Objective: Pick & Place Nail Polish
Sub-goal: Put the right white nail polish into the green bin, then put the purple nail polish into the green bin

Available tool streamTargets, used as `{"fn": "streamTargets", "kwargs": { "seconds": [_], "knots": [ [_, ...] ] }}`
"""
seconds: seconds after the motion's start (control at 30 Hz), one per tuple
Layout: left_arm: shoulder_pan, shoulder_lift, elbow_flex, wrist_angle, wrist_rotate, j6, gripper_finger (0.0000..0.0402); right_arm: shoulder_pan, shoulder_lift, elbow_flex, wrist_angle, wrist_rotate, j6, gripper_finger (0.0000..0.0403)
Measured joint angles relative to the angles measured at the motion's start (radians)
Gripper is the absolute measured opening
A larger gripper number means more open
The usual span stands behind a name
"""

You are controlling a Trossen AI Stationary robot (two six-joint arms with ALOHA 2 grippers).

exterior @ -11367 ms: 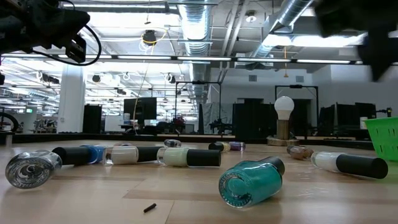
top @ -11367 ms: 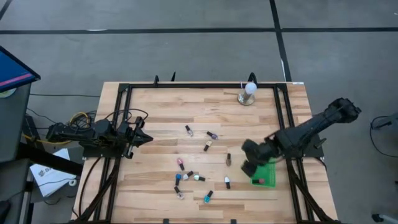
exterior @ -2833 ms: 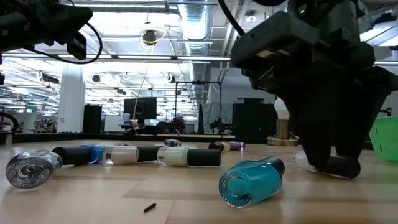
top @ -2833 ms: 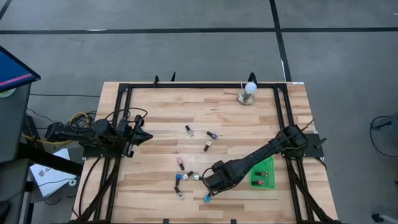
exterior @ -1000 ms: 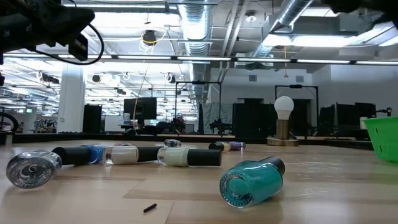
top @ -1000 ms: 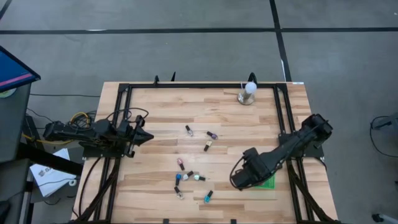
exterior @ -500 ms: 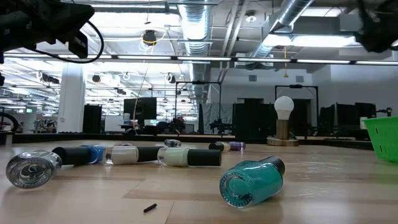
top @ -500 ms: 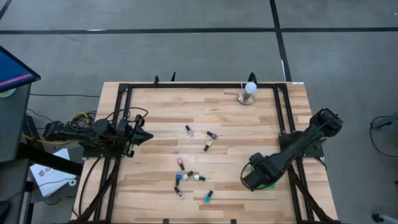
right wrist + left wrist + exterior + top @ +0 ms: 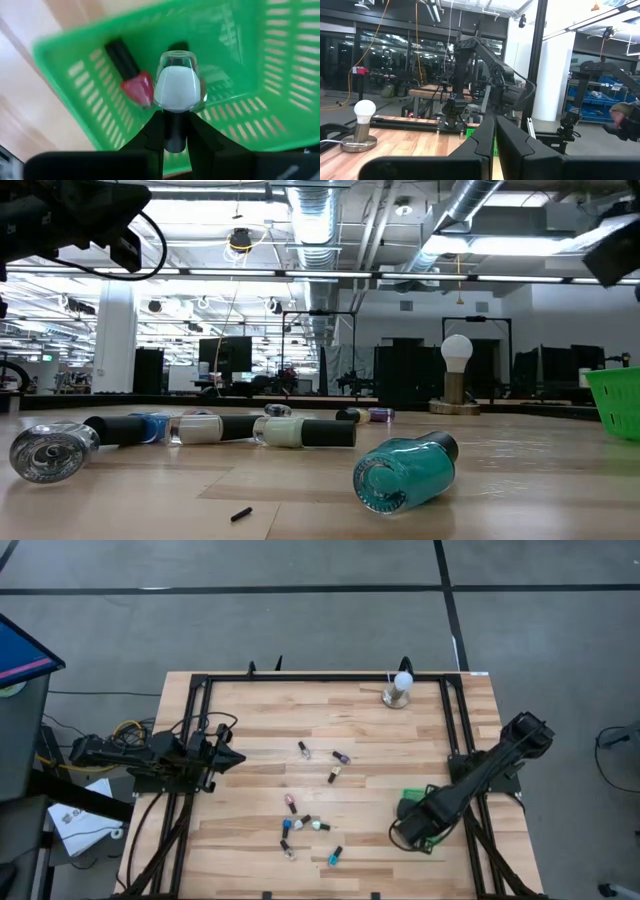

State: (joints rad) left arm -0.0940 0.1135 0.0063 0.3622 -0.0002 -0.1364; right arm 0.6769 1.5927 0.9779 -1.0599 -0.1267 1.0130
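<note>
- Two fingers of my right tool (image 9: 172, 131) pinch the dark cap of a pale bottle (image 9: 177, 86), whose clear-glass body points away from my wrist.
- That bottle hangs over the inside of the green basket (image 9: 240, 75); I cannot tell whether it touches the floor of it.
- One red bottle (image 9: 131, 79) with a dark cap already lies in the basket, just beside the one I hold.
- From above, my right tool (image 9: 412, 827) covers most of the basket (image 9: 414, 798) near the right edge of the surface (image 9: 260, 710); green parts of it show on both sides of the arm.
- My left tool (image 9: 495, 131) waits at the left edge of the surface, its fingers pressed together with nothing between them; in the high view it (image 9: 232, 759) points toward the middle.
- Several more bottles lie on their sides on the wood, well apart from the basket: a teal one (image 9: 335, 856) nearest the front edge, a cluster (image 9: 300, 825) beside it, and three more (image 9: 330, 762) spread toward the centre.
- At table height the teal bottle (image 9: 405, 470) lies closest to the camera, bottom toward it, with a row of dark-capped bottles (image 9: 240, 428) behind and a clear one (image 9: 52, 450) at the far left.
- One edge of the basket (image 9: 615, 402) shows at the right border of that low view.
- One white bulb on a round metal base (image 9: 399, 690) stands upright near the far edge of the surface, apart from everything else.
</note>
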Motion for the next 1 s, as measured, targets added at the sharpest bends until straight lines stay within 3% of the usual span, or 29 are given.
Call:
{"fn": "streamTargets", "kwargs": {
  "seconds": [0.53, 1.0],
  "knots": [
    [0.000, 0.000, 0.000, 0.003, -0.004, 0.000, 0.0013, -0.012, 0.119, 0.000, 0.053, -0.030, -0.178, 0.0044],
    [0.000, 0.000, 0.000, 0.007, -0.027, 0.000, 0.0013, -0.026, 0.122, 0.013, 0.054, -0.030, -0.181, 0.0106]
  ]
}}
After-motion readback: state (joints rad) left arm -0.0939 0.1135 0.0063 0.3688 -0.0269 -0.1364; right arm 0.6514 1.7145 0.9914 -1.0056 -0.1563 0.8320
